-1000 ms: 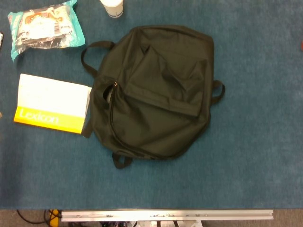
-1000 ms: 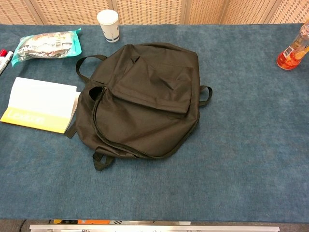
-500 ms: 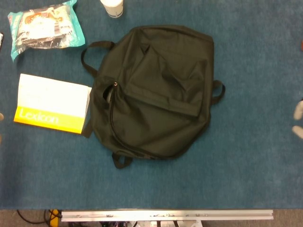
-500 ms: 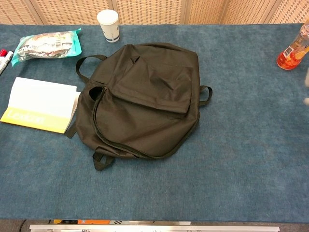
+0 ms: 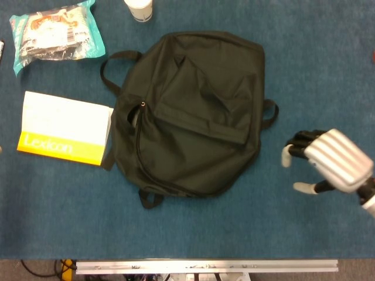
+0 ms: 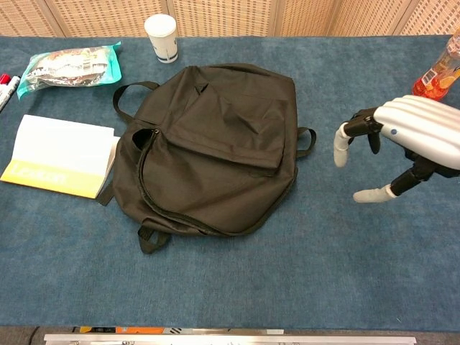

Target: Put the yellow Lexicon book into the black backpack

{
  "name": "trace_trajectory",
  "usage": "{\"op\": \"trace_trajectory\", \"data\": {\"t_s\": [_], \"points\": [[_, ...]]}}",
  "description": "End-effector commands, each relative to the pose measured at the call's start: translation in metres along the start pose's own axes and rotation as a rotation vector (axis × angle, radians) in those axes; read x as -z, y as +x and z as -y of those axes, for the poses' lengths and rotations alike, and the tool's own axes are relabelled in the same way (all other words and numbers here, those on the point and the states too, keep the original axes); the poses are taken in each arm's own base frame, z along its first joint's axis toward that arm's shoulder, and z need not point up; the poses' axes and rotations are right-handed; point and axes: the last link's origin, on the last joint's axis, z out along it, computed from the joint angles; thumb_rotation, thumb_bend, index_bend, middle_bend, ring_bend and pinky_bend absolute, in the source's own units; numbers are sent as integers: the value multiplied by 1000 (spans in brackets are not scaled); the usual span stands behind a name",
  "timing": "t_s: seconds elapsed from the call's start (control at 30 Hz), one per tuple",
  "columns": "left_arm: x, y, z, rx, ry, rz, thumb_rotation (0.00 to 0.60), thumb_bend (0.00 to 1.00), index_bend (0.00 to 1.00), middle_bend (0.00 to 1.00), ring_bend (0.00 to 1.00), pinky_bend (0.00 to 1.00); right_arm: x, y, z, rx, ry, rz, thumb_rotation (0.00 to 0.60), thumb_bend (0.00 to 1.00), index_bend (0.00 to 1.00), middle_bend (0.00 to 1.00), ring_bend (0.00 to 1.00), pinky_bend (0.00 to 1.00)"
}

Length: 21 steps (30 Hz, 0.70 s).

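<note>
The yellow and white Lexicon book (image 5: 64, 129) (image 6: 59, 156) lies flat on the blue table, just left of the black backpack (image 5: 193, 111) (image 6: 215, 147). The backpack lies flat mid-table with its main zipper (image 5: 140, 146) partly undone along its left side. My right hand (image 5: 331, 164) (image 6: 402, 144) hovers over the table to the right of the backpack, fingers spread and curved, holding nothing. It is apart from the bag. My left hand shows in neither view.
A teal snack bag (image 5: 55, 32) (image 6: 70, 66) lies at the back left. A white paper cup (image 5: 139, 9) (image 6: 161, 37) stands behind the backpack. An orange drink bottle (image 6: 436, 72) stands at the far right. Markers (image 6: 6, 85) lie at the left edge.
My right hand has come in from the right edge and moved left toward the backpack. The book and backpack have not moved.
</note>
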Motion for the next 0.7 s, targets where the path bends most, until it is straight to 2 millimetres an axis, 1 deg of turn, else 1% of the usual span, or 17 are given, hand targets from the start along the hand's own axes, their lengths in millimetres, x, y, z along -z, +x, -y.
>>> {"op": "trace_trajectory", "data": {"t_s": [0.03,0.07,0.23,0.43,0.57,0.7], "points": [[1,0,0,1,-1,-1,600,283,401,358,272,310,-18,-8,17,-9,19,27,600,0,501,471,340,473],[1,1,-1,2,-1,-2,600,283,401,358,272,310,-21,-10,20,-9,20,29,600,0,495,464,330,459],[2,1,-2,-3,-10,-1,600,283,401,358,272,310,-38,-20,32,-2,27,45,600,0,489,457,317,456],[2,2,-5,-3,-26,-6,600,283,401,358,272,310,-50,-27,44,10,45,72,600,0,485,448,306,455],[1,3,-7,0,-43,-19,600,284,400,357,272,310,-50,-25,42,16,27,66,600,0,485,447,305,455],[-2,1,-11,-6,-102,-4,600,284,390,353,272,304,-45,-17,36,12,1,38,600,0,485,447,305,455]]}}
